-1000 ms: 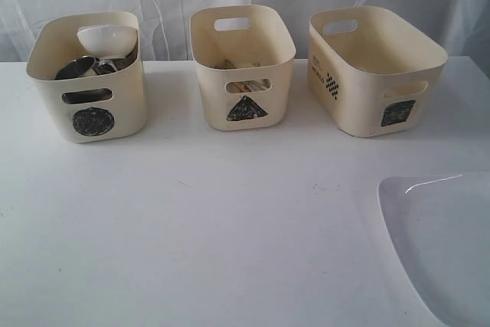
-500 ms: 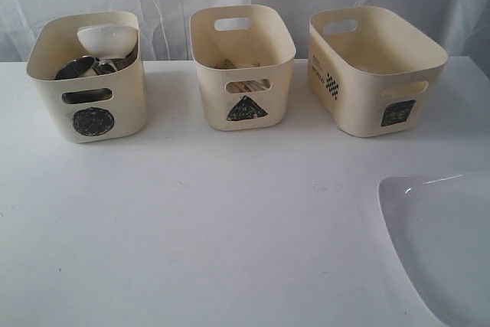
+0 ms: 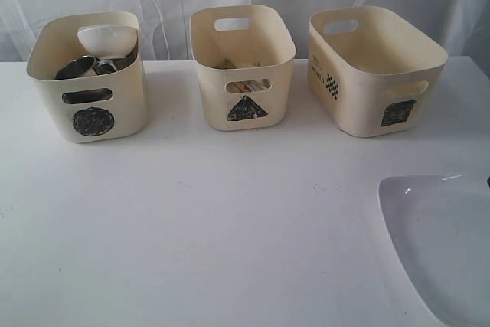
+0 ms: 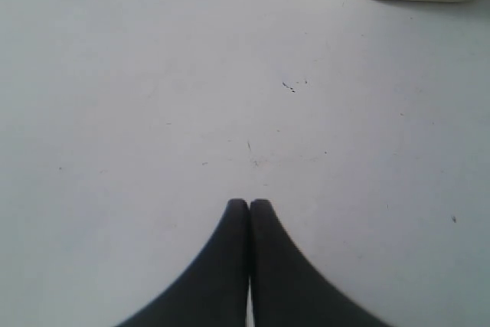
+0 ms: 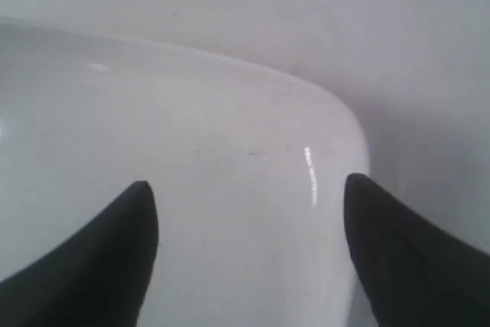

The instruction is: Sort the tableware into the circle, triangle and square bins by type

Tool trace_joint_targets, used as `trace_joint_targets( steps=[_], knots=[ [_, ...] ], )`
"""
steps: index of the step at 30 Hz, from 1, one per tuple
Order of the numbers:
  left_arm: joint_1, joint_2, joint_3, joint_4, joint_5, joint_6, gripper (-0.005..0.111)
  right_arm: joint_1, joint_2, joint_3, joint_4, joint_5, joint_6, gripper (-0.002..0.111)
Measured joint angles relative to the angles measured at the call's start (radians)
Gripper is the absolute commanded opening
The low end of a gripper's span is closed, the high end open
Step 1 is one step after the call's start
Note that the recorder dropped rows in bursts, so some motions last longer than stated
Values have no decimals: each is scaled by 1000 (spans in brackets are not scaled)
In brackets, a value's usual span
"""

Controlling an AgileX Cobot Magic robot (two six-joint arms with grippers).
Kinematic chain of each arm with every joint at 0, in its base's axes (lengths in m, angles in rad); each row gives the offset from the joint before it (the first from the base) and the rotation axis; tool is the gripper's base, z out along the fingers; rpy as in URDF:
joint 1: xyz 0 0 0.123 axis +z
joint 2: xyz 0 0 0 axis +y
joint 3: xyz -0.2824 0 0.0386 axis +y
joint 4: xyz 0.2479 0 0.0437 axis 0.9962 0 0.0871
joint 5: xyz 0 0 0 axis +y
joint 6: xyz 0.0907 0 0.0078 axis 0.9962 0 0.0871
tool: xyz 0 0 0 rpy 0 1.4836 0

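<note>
We see a white table (image 3: 230,227); along its far side stand the circle bin (image 3: 122,109), the triangle bin (image 3: 210,101) and the square bin (image 3: 356,101), apart; the white plate (image 3: 444,250) lies nearer, at right.

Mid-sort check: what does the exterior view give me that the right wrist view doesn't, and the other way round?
Only the exterior view: the circle bin with a white bowl and steel pieces inside, the triangle bin and the square bin, lined up along the far side of the table. Only the right wrist view: the right claw, open, above a rounded corner of the white plate. Both: that plate and the bare table around it.
</note>
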Motion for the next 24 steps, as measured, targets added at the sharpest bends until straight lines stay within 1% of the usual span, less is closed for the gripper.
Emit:
trace_joint_targets(
  steps=[6, 10, 14, 17, 21, 24],
  knots=[
    [0, 0, 0, 0, 0, 0, 0, 0, 8, 0, -2, -131, -10, 65],
    [0, 0, 0, 0, 0, 0, 0, 0, 53, 0, -2, -158, 19, 65],
    [0, 0, 0, 0, 0, 0, 0, 0, 122, 0, -2, -113, 27, 65],
    [0, 0, 0, 0, 0, 0, 0, -2, 146, -7, 36, -73, 3, 61],
    [0, 0, 0, 0, 0, 0, 0, -2, 155, -11, 127, 12, -144, 52],
    [0, 0, 0, 0, 0, 0, 0, -2, 164, -11, 229, 119, -286, 50]
  ],
)
